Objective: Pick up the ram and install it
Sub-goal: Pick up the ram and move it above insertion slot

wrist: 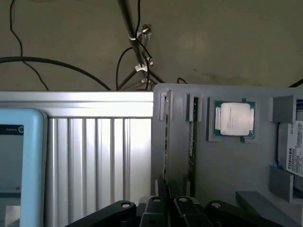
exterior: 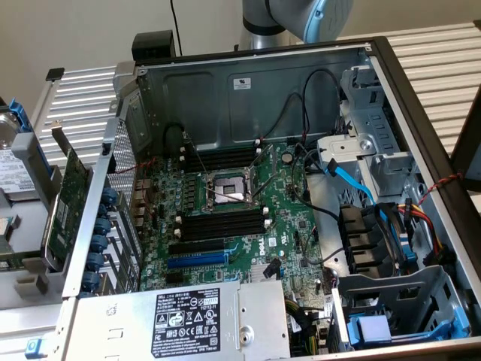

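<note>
The ribbed desk (exterior: 436,53) carries the open computer case (exterior: 248,90), which takes up the centre of the exterior view. The arm (exterior: 293,15) enters at that view's upper edge, well apart from the motherboard (exterior: 293,218).

The black memory slots (exterior: 222,223) on either side of the processor socket are empty, so nothing is installed yet.

In the wrist view I see the grey parts tray (wrist: 227,165) on the desk. A processor chip (wrist: 234,118) sits in one of its pockets.

A ram (wrist: 191,137) stick stands on edge in a narrow tray slot near that chip.

The gripper (wrist: 164,189) is narrow, with its fingers drawn nearly together. It hangs near the ends of the tray slots, and I see another ram stick held.

I judge the step in hand to be the lift out of the tray. A clean lift calls for closed jaws, squared along the stick's thin edge.
</note>
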